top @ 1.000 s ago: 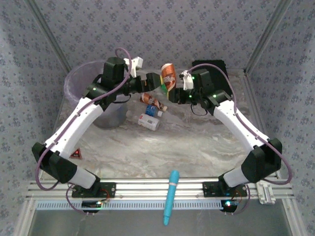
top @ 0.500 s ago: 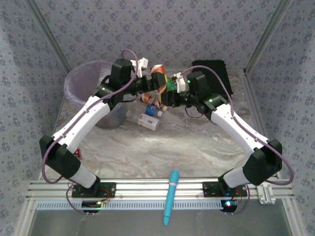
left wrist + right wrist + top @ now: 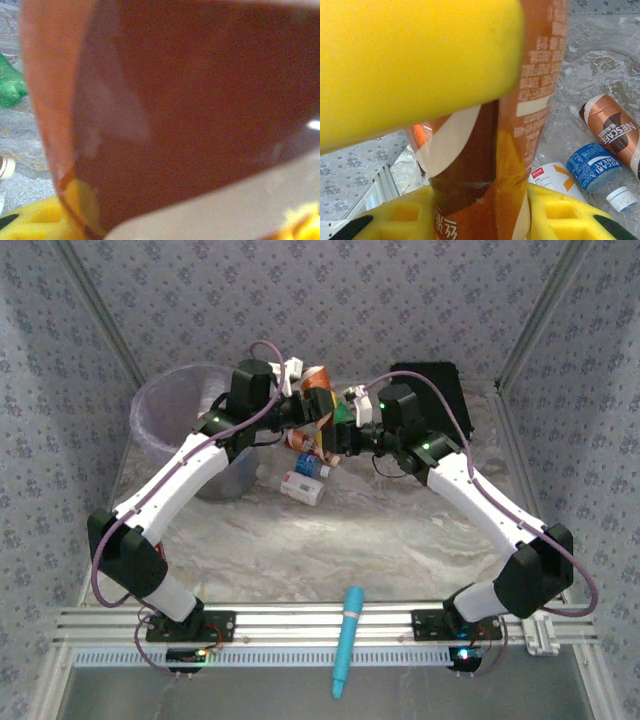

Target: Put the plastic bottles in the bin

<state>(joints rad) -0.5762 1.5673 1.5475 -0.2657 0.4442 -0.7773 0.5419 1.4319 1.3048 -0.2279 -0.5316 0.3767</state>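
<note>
Right gripper [image 3: 347, 430] is clamped on the brown bottle [image 3: 520, 150], yellow pads pressed to both sides of its lower body. The bottle stands roughly upright, off the surface, over the far middle of the tabletop [image 3: 380, 530].

The left gripper [image 3: 312, 410] comes in from the other side and straddles the same bottle. One of its yellow pads lies flat against the label in the right wrist view. The left wrist view is a blur of brown plastic up close, so I can't tell whether those jaws have bitten or only bracket it.

Directly under the pair, three bottles lie on their sides in a tight cluster:
- a brown Nescafe bottle [image 3: 612, 131]
- just beside it, a blue Pocari Sweat bottle [image 3: 592, 167]
- a white bottle with a red label [image 3: 300, 487], farthest from the grippers

A blurred green shape [image 3: 10, 82] sits on the marble to one side; I can't make out what it is.

The bin [image 3: 145, 400], with its lavender liner, stands in the far left corner, close to the held bottle's left. The left arm's elbow and forearm cross its near right side.

A flat black case [image 3: 440, 380] lies in the far right corner, behind the right wrist. Well apart from all of that, a light-blue tool [image 3: 346, 640] lies across the rail at the middle of the near edge.
</note>
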